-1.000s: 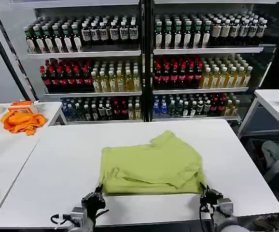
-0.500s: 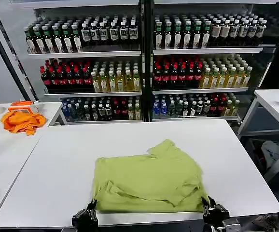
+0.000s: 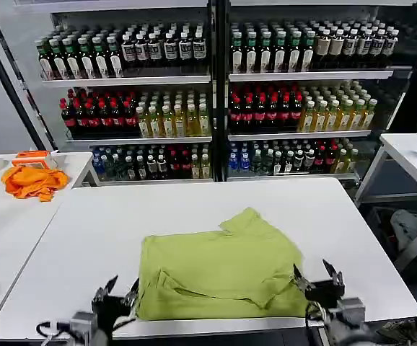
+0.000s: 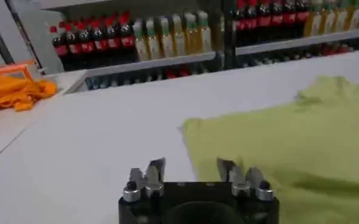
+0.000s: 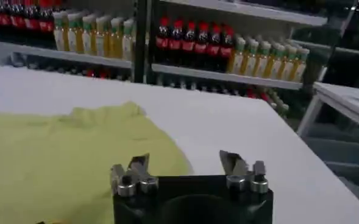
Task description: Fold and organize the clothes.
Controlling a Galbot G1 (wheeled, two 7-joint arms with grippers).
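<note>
Behind the work we log a glass-fronted cooler with three shelves of bottles: dark, red-capped and yellow ones in rows.

Item 1: white table, directly before us, matte top.

Item 2: lime-green T-shirt, folded into a rough rectangle and lying flat on the table's near half, about midway between its left and right edges. One flap sticks out at the far edge, right of centre. Creases run across the near left part. We also note it in the left wrist view and the right wrist view.

Item 3: left gripper, at the table's near edge, just beside the shirt's near left corner. Its fingers are spread apart and grasp nothing; we see the shirt's edge just beyond them, not between them.

Item 4: right gripper, at the shirt's near right corner. Its fingers are likewise spread and empty, over the shirt's edge and the bare tabletop beside it.

Item 5: second white table on our left, well apart from the shirt, carrying a crumpled orange cloth.

Item 6: third white table on our right, near the cooler.
</note>
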